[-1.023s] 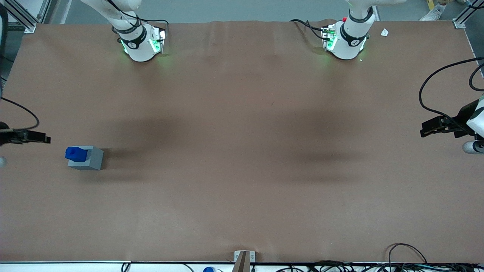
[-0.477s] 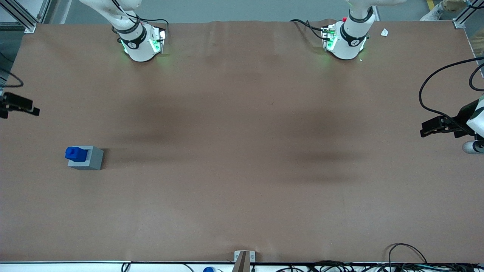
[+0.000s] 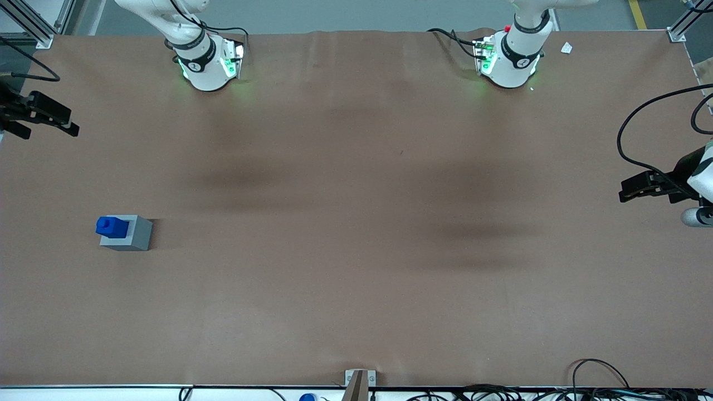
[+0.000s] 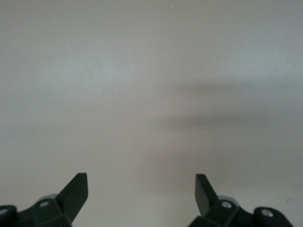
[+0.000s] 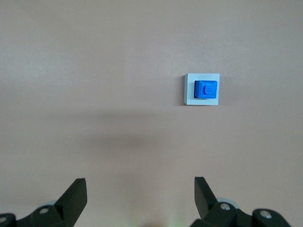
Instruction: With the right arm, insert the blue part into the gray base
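Hand (image 5: 139, 191): fingers spread wide, empty, well apart from the gray base.
Blue part (image 3: 111, 226): seated in the gray base (image 3: 136, 236).
Gray base: on the desk (image 3: 356, 223).

Right arm's tool (image 3: 42, 114) partly cut off at the front view's edge.
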